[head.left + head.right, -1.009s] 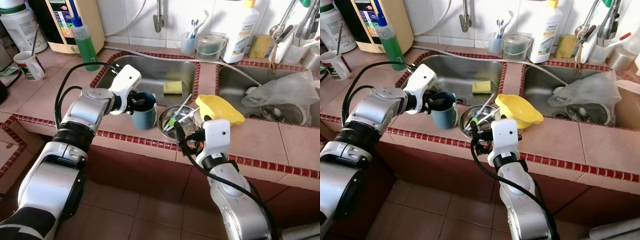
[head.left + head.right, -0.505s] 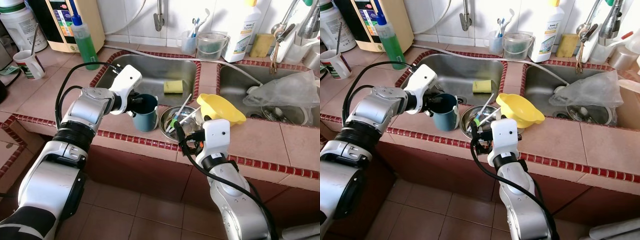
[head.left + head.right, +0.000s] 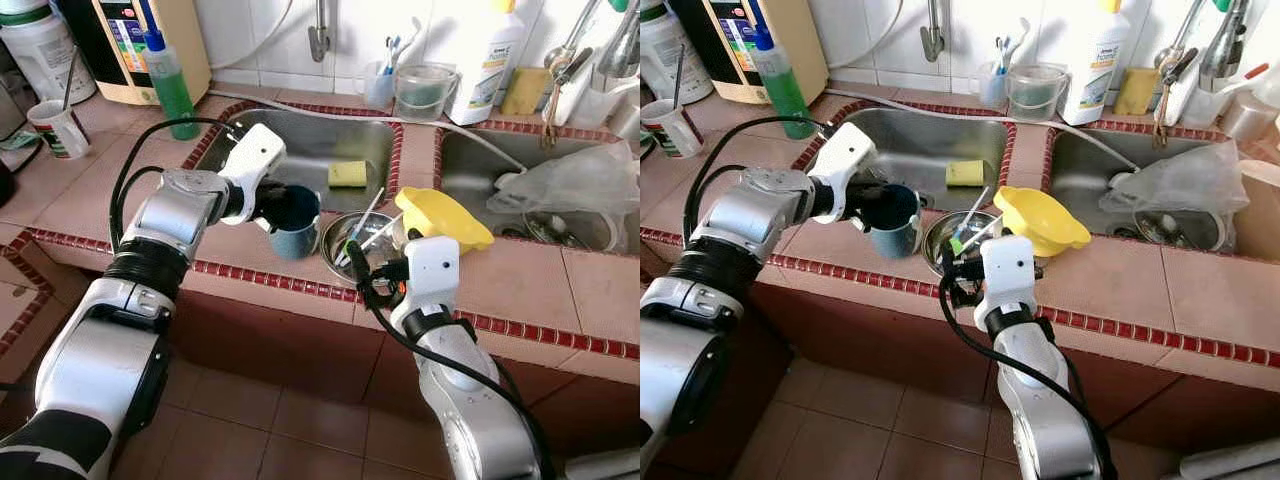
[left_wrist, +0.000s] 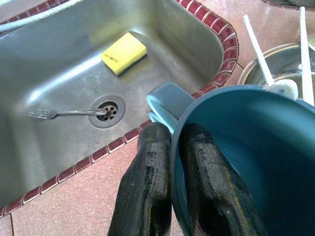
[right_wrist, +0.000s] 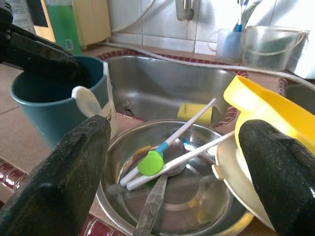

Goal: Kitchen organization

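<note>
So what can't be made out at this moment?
- Blue mug: the bottom is in shadow in the left wrist view, contents unclear.
- Right sink: a crumpled plastic bag hides most of what lies there.
- Steel bowl: the utensil at the front is cut off by the right wrist view's edge.

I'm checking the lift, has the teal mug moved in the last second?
Yes. The teal ceramic mug, clamped at its rim by the left end effector, has tipped slightly but not risen.
</note>
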You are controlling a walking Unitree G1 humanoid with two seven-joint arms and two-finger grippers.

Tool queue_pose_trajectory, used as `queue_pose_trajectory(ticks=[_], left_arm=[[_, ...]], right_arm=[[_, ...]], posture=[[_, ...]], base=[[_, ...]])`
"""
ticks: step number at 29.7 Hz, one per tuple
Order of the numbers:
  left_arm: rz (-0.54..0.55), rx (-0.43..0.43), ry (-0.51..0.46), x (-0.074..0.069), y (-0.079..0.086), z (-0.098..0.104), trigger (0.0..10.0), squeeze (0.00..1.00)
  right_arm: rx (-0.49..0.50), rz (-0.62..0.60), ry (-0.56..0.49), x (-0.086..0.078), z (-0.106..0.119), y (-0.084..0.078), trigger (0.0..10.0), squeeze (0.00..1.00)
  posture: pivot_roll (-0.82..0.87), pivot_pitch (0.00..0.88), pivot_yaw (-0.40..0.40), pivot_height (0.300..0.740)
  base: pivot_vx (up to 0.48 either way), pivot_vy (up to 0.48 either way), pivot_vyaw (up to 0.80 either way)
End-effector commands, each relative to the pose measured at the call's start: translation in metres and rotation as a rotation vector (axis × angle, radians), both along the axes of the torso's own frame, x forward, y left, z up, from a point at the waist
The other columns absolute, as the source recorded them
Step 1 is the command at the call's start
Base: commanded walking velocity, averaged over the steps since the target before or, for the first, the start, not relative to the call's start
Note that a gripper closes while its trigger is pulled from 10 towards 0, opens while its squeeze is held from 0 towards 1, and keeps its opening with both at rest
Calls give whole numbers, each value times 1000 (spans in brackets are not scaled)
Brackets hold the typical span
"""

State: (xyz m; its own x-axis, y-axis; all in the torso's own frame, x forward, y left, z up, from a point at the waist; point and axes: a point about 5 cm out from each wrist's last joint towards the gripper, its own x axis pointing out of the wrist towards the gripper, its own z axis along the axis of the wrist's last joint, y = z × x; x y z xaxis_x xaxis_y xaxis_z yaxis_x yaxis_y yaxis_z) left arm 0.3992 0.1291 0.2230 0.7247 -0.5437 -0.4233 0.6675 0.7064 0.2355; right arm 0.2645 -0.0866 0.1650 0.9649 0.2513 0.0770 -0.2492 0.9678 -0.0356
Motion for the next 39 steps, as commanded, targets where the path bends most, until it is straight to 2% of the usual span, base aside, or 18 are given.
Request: queue_pose_trajectory(ticks=[1, 10, 14, 18, 20, 21, 22, 23, 26, 28, 29, 31, 32, 34, 35, 37, 39], left_arm=[[-9, 21, 5, 0, 0, 1, 0, 0], [9, 16, -19, 2, 6, 7, 0, 0], [27, -25, -17, 3, 11, 11, 0, 0], [40, -124, -27, 1, 16, 15, 0, 0], [42, -143, -30, 0, 16, 16, 0, 0], [40, -172, -36, -1, 17, 17, 5451, 0], [39, -198, -44, -2, 17, 17, 9098, 0], [52, -250, -67, -4, 18, 17, 10000, 0], [91, -357, -109, -7, 21, 18, 10000, 0], [103, -378, -156, -10, 22, 18, 10000, 0], [124, -420, -144, -12, 22, 15, 10000, 0], [144, -442, -150, -14, 22, 13, 10000, 0], [194, -466, -205, -17, 23, 11, 10000, 0], [242, -502, -242, -20, 24, 9, 10000, 0], [270, -523, -290, -25, 23, 8, 10000, 0], [285, -495, -348, -31, 22, 3, 10000, 0], [291, -521, -383, -35, 21, 2, 10000, 0]], right_arm=[[9, 2, -3, 0, 1, 3, 10000, 0], [10, 12, -8, 2, 2, 5, 10000, 0], [8, 13, -13, 4, 3, 5, 10000, 0], [18, -1, -19, 9, 4, 1, 10000, 0], [21, -4, -19, 9, 5, 0, 10000, 0], [25, -8, -22, 10, 5, -1, 10000, 0], [30, -10, -25, 11, 6, -2, 10000, 0], [42, -10, -35, 13, 8, -4, 10000, 0], [56, 4, -65, 14, 11, -6, 10000, 0], [67, 11, -86, 16, 14, -8, 10000, 0], [74, 28, -104, 17, 16, -9, 10000, 0], [73, 50, -122, 18, 17, -11, 10000, 0], [74, 66, -142, 20, 19, -13, 10000, 0], [91, 70, -156, 22, 21, -16, 10000, 0], [103, 70, -173, 25, 24, -19, 10000, 0], [113, 83, -195, 27, 26, -20, 10000, 0], [109, 84, -206, 29, 27, -22, 10000, 0]], posture=[[-75, 67, 78, 740], [-68, 48, 65, 740], [-68, 42, 61, 740], [-66, 26, 49, 740], [-66, 25, 48, 740], [-66, 21, 44, 740], [-65, 19, 42, 740], [-63, 16, 38, 740], [-60, 12, 33, 740], [-57, 10, 29, 740], [-55, 9, 26, 740], [-48, 6, 19, 740], [-43, 6, 14, 740], [-42, 5, 13, 740], [-35, 5, 7, 740], [-30, 5, 3, 740], [-25, 5, -1, 740]], base=[[0, 0, 0], [0, 0, 0], [0, 0, 0], [0, 0, 0], [0, 0, 0], [0, 0, 0], [0, 0, 0], [0, 0, 0], [0, 0, 0], [0, 0, 0], [0, 0, 0], [0, 0, 0], [0, 0, 0], [0, 0, 0], [0, 0, 0], [0, 0, 0], [0, 0, 0]])
